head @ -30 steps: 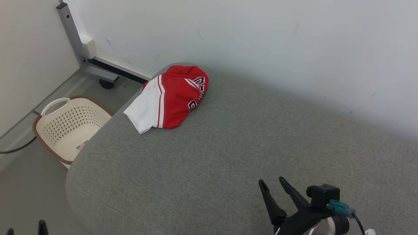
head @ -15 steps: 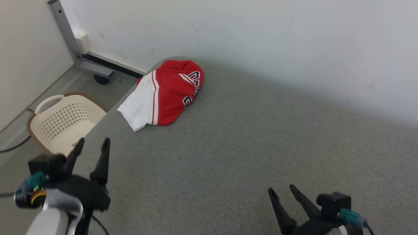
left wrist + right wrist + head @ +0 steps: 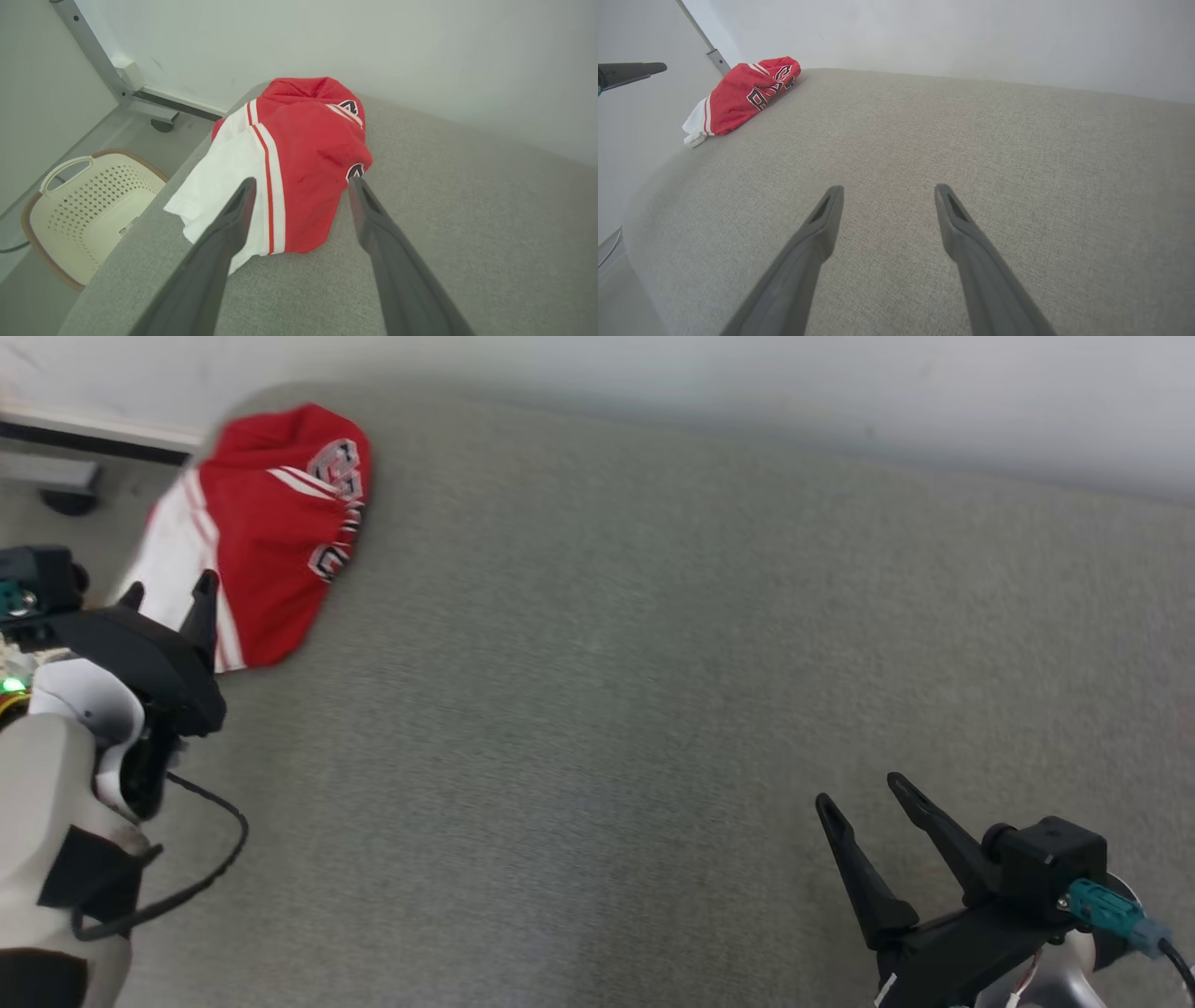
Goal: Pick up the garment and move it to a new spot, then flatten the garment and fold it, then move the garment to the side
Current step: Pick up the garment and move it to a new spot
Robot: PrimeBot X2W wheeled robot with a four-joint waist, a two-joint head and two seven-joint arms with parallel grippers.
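Pickup: crumpled red-and-white jersey garment (image 3: 271, 541) sits at far left corner of grey fabric worktop (image 3: 597, 663), left gripper (image 3: 168, 590) with fingers (image 3: 219, 242) open just beside it, right gripper (image 3: 859, 791) open, empty; next probably means lowering and pinching cloth.

The counter (image 3: 653, 691) is covered in grey woven fabric. It has a rounded corner at the far left, and its far edge runs along a pale wall (image 3: 840, 392). One garment (image 3: 280, 523) lies on it, a crumpled red and white jersey with dark lettering. It is bunched at that far left corner, with its white part close to the left edge.
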